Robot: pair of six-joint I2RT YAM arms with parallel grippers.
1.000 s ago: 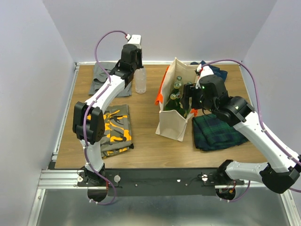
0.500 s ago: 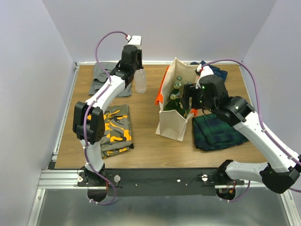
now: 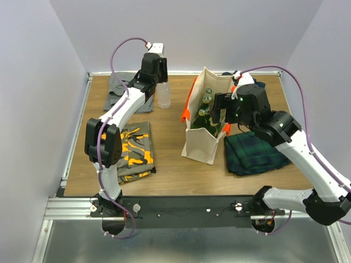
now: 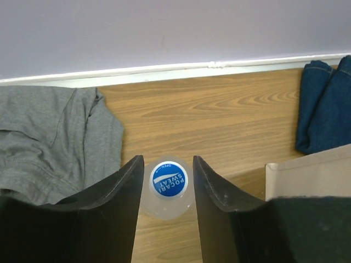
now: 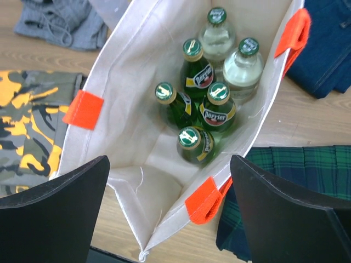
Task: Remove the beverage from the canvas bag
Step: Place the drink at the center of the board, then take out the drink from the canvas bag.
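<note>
The right tool [image 5: 170, 159] is hanging wide open straight above the mouth of the canvas bag [image 5: 123, 82], which is standing right of the middle of the worktop [image 3: 170, 159]. Inside, green Perrier bottles [image 5: 216, 109] and two clear bottles [image 5: 241, 66] are standing upright, caps pointing up at the tool, so the right arm is the nearer one. By the far edge, the left tool [image 4: 168, 160] is closely flanking a Pocari Sweat bottle [image 4: 168, 179]; whether it is gripping cannot be told.

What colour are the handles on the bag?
Bright orange; the handles show best in the right wrist view.
</note>
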